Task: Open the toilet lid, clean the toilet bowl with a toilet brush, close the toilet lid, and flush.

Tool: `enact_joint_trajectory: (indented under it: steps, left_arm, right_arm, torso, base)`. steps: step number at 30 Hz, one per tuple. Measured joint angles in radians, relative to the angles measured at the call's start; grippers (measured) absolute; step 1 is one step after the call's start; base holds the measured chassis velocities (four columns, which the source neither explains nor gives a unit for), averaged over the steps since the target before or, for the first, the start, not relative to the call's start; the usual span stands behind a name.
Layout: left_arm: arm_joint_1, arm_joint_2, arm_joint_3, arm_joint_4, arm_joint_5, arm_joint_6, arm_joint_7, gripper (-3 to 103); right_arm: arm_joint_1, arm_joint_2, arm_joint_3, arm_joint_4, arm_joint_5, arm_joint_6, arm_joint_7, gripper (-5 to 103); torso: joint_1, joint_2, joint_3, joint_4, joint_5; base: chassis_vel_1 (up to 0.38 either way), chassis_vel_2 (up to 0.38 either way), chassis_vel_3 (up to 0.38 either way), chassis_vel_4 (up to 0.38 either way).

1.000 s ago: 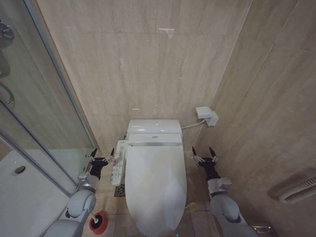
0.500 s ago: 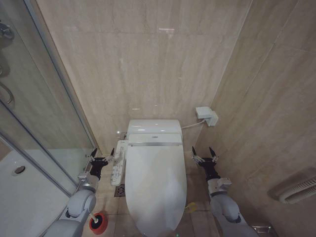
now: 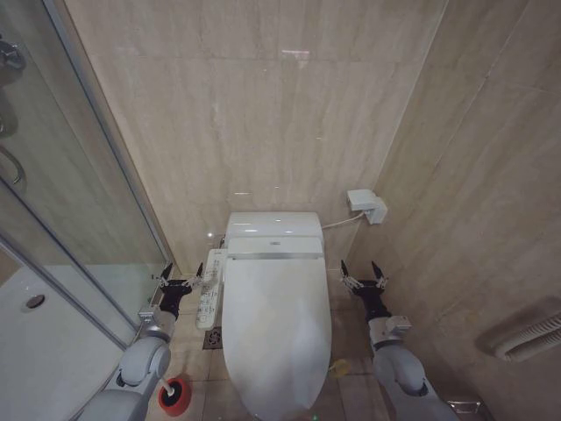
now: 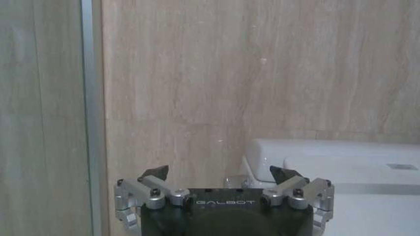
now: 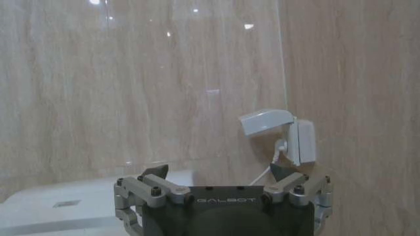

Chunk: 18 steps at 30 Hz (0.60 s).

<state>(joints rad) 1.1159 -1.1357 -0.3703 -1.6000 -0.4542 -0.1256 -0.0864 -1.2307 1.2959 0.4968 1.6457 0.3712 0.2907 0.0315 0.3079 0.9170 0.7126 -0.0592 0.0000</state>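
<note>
So the toilet lid [image 3: 276, 329] is down flat over the toilet bowl [image 3: 235, 386], right in the middle of my head view against the beige wall. The toilet brush [image 3: 167, 387] sits in its red holder [image 3: 174, 396] on the floor by the bowl's left side. My left gripper [image 3: 181, 274] hangs beside the button panel [image 3: 210, 289], fingers spread, nothing in it. Right gripper [image 3: 362, 272] is the same on the other side, below the wall socket [image 3: 368, 205].

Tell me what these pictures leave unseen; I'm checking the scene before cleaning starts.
- Toilet bowl inside: head view, covered by the shut toilet lid.
- Toilet brush: head view, partly behind the left arm.
- Both open grippers, left gripper and right gripper, hide nothing.
</note>
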Motion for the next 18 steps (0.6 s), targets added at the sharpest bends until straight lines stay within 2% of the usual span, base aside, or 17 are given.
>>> enact_joint_trajectory:
  steps: [18]
  left_arm:
    - [0.0, 0.0, 0.0, 0.001, 0.0, 0.0, 0.0, 100]
  right_arm:
    - [0.0, 0.0, 0.0, 0.0, 0.0, 0.0, 0.0, 100]
  torso:
    - [0.0, 0.0, 0.0, 0.0, 0.0]
  base:
    - [0.002, -0.012, -0.002, 0.012]
